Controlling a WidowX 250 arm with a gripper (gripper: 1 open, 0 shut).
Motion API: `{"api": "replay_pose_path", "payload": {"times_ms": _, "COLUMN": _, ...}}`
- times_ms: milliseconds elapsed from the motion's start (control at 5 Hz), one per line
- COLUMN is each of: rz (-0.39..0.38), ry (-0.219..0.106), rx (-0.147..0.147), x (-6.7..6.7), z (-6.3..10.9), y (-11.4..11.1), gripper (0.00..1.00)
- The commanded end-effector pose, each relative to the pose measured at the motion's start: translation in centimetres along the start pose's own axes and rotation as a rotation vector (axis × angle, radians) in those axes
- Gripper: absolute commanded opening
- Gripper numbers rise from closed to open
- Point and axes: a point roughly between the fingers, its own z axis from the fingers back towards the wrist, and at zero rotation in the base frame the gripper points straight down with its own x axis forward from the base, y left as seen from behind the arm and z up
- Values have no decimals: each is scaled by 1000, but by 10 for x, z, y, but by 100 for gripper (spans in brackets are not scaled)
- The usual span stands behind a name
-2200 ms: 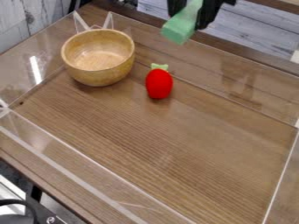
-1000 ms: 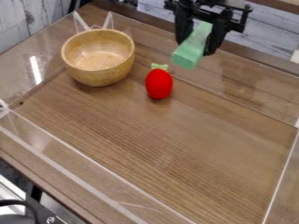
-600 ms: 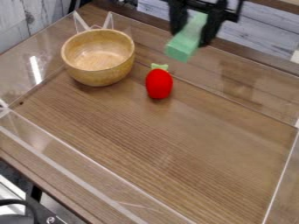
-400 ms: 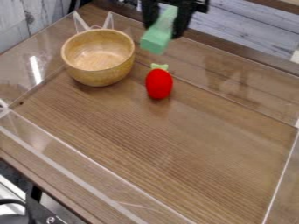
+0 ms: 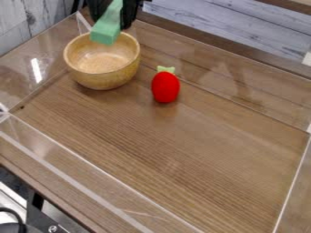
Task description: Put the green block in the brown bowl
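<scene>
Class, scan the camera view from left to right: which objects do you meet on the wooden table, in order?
Brown bowl → red strawberry toy. The green block hangs in the gripper above the bowl's far rim, so it overlaps and is left out.

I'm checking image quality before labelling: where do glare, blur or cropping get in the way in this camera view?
Camera view: pale glare streaks the glossy table at upper right and the clear wall along the left edge; the tool is cropped by the top edge and dark, so its jaws are hard to read; the green block looks slightly soft; the bowl and red fruit are sharp, with faint shadows.
</scene>
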Motion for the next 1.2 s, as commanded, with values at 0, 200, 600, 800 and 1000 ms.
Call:
{"api": "replay_pose_path", "payload": {"times_ms": 0, "rz": -20, "ry": -36, "rx": 21, "x": 3, "z": -10, "y": 15, "gripper": 0}}
{"api": "replay_pose_path", "payload": {"times_ms": 200, "rz": 5, "ry": -22, "rx": 33, "x": 9, "z": -30, "y": 30, "gripper": 0}}
{"api": "replay_pose_path", "payload": {"times_ms": 600, "rz": 26, "ry": 0, "rx": 17, "x": 12, "z": -51, "y": 38, "gripper": 0}}
{"api": "replay_pose_path", "payload": {"times_ms": 800, "rz": 34, "ry": 3, "rx": 0, "x": 8, "z": -49, "y": 32, "gripper": 0}}
{"api": "replay_pose_path", "payload": {"times_ms": 1000, "rz": 94, "ry": 5, "rx": -13, "x": 17, "z": -59, "y": 34, "gripper": 0}}
